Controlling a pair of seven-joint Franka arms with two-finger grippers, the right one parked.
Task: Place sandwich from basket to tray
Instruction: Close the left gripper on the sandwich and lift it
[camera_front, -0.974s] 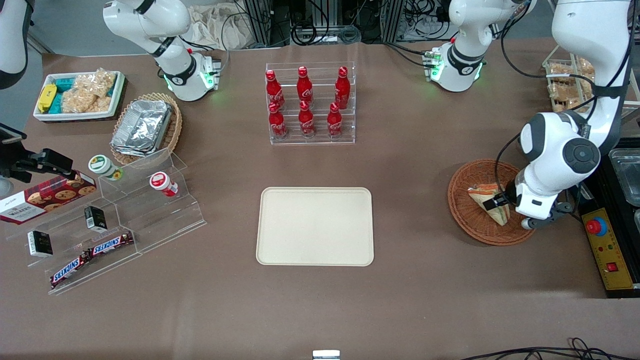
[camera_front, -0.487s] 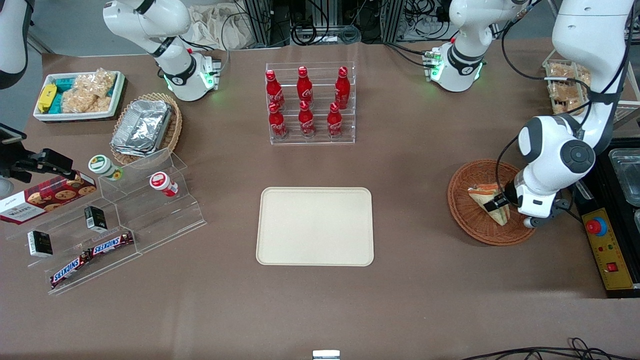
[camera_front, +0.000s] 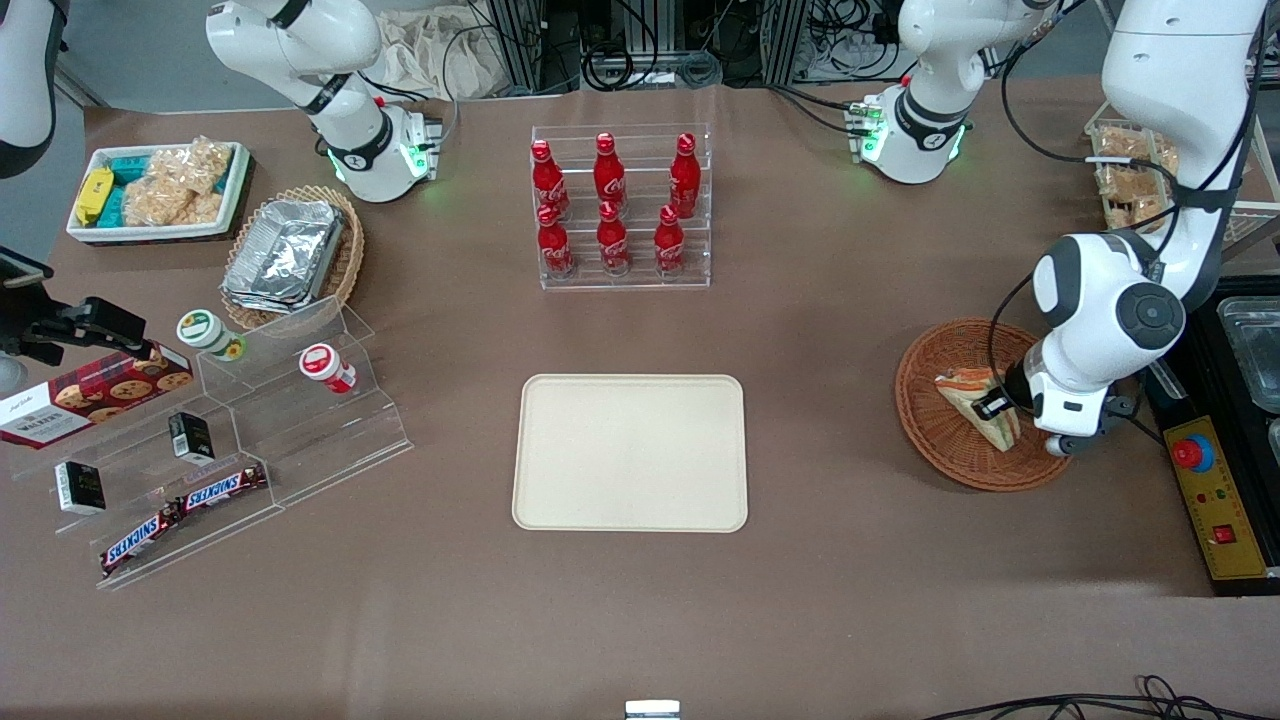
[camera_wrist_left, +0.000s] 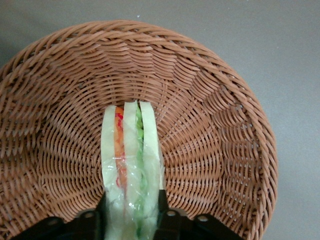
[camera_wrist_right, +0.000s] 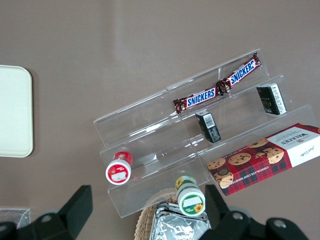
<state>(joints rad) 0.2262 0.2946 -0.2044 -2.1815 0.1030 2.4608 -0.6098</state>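
Sandwich: the clear-wrapped triangular bread wedge (camera_wrist_left: 131, 165) is stood on edge inside the round reddish-brown wicker basket (camera_front: 940, 440).
Jaws: the left arm's gripper (camera_wrist_left: 132, 212) is closed against both sandwich faces.
Tray: the flat cream rectangular tray (camera_front: 630, 452) is seen mid-bench.

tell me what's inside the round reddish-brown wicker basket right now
One thing: the wrapped triangular sandwich with orange and green filling stripes, standing on edge in the round reddish-brown wicker basket. The left gripper is shut on it. The weave under the sandwich and gripper is covered, so unseen.
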